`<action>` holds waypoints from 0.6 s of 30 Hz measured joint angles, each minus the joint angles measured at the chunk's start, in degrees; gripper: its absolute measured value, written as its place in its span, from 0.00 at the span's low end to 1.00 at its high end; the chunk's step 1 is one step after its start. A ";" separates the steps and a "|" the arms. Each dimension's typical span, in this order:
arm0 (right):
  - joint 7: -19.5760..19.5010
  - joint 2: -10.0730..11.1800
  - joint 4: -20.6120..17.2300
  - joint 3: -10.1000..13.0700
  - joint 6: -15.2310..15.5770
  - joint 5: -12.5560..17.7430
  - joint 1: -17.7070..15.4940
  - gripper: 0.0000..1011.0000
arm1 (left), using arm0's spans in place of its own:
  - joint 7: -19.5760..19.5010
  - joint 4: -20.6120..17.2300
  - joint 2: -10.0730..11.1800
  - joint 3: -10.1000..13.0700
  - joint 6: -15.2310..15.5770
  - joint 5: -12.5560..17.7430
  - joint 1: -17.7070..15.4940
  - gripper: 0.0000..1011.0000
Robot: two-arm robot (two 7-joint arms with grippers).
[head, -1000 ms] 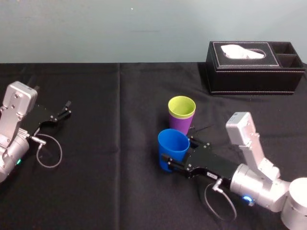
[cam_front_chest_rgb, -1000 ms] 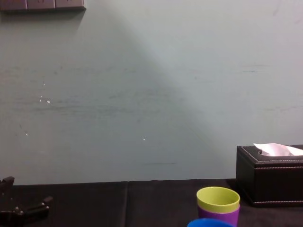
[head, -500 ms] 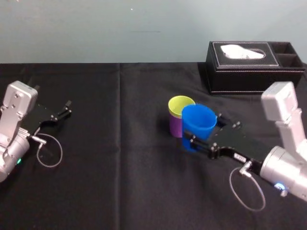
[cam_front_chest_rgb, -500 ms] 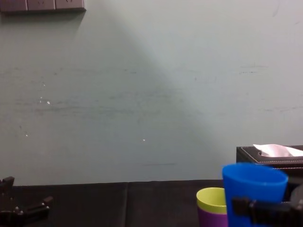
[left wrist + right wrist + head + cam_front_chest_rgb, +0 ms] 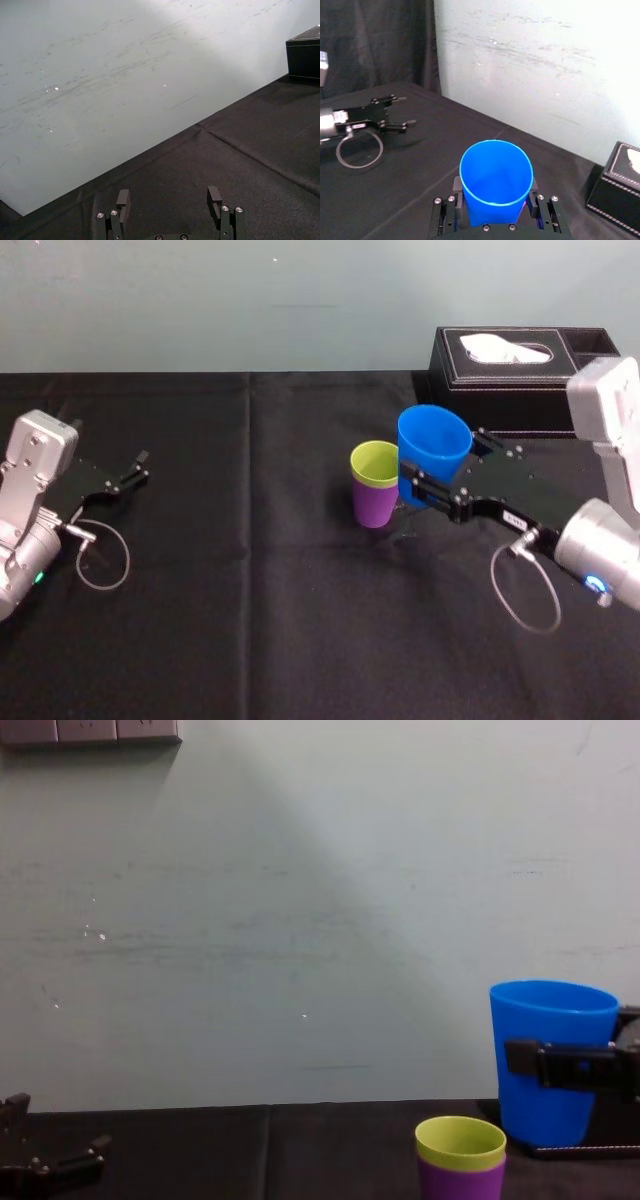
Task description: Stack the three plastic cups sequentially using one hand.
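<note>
**Blue cup is up off the table now**

Left gripper (image 5: 142,467) is parked far left on the table (image 5: 250,590), fingers spread, holding nothing. Mid-table, the green cup (image 5: 377,462) sits nested in the purple cup (image 5: 375,506). Just right of them, the blue cup (image 5: 433,448) has gone from table level to above their rims, pinched by the right gripper (image 5: 418,483). I reckon only the drop-in is left. Count: three cups, two grippers, one tissue box (image 5: 530,380).

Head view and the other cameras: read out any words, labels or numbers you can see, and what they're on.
The small white label on the right gripper: too small to read.
The blue plastic cup, lime green cup, purple cup and black tissue box: no print visible.
Nothing else is legible.
</note>
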 joint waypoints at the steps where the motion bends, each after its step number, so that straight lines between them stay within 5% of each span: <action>1: -0.09 -0.21 0.26 -0.15 0.05 -0.26 0.46 0.72 | 0.00 0.00 0.00 0.00 0.00 0.00 0.00 1.00; 18: 0.36 -6.12 9.40 -3.81 -1.50 -4.66 8.79 0.72 | 0.00 0.00 0.00 0.00 0.00 0.00 0.00 1.00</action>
